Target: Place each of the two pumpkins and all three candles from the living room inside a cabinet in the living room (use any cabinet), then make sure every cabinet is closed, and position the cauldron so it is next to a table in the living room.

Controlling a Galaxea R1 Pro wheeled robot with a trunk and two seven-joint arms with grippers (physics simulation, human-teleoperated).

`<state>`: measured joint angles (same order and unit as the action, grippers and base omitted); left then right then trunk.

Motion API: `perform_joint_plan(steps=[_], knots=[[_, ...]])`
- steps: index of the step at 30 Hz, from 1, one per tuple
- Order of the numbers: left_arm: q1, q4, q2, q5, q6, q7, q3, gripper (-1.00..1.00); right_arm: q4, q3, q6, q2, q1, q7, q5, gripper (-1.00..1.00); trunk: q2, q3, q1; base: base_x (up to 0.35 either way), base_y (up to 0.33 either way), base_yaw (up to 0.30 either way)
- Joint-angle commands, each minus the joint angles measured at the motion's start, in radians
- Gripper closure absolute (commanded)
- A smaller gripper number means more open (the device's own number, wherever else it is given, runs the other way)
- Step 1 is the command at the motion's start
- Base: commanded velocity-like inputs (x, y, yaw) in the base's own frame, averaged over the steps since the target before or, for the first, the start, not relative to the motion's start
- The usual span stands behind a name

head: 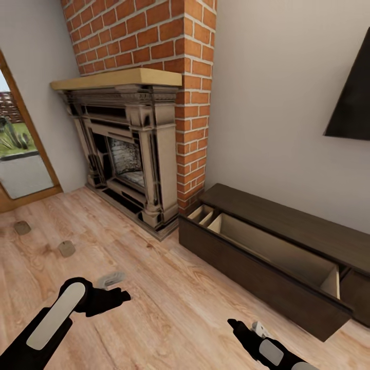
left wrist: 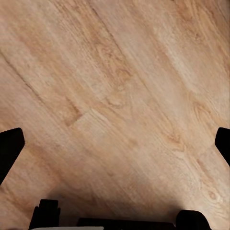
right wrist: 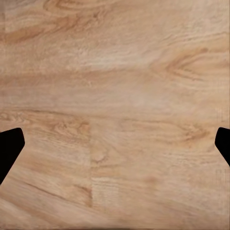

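Left gripper [head: 119, 296] spread wide, right gripper [head: 237, 326] likewise (both empty); candles [head: 66, 248] on floor, cabinet [head: 267, 257] pulled out

Brick chimney [head: 154, 36] above an ornate fireplace [head: 126, 154] with pale wooden mantel [head: 115, 78]; glass door [head: 18, 149] beside it; dark screen [head: 352, 97] on the wall.

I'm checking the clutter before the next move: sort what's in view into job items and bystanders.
Job items: two candles on the floor; cabinet, its pull-out compartment open; left gripper and right gripper, both open and holding nothing.

Bystanders: brick fireplace; glass door; dark wall panel.
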<state>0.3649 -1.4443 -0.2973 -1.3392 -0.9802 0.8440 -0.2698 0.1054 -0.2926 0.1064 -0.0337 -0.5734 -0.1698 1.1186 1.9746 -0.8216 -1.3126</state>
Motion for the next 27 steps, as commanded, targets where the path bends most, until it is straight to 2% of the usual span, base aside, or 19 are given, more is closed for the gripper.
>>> perform_joint_plan(steps=[1, 27], knots=[[0.001, -0.001, -0.001, -0.009, 0.0, 0.01, -0.002, -1.0, 0.001, -0.008, 0.003, -0.001, 0.0, -0.002, 0.01, -1.0, 0.0, -0.001, 0.0, -0.001, -0.001, 0.29], [0.001, -0.001, -0.002, -0.009, 0.0, 0.009, -0.002, -1.0, 0.001, -0.008, 0.003, -0.001, 0.0, -0.003, 0.01, -1.0, 0.0, -0.001, 0.0, 0.0, 0.0, 0.291]])
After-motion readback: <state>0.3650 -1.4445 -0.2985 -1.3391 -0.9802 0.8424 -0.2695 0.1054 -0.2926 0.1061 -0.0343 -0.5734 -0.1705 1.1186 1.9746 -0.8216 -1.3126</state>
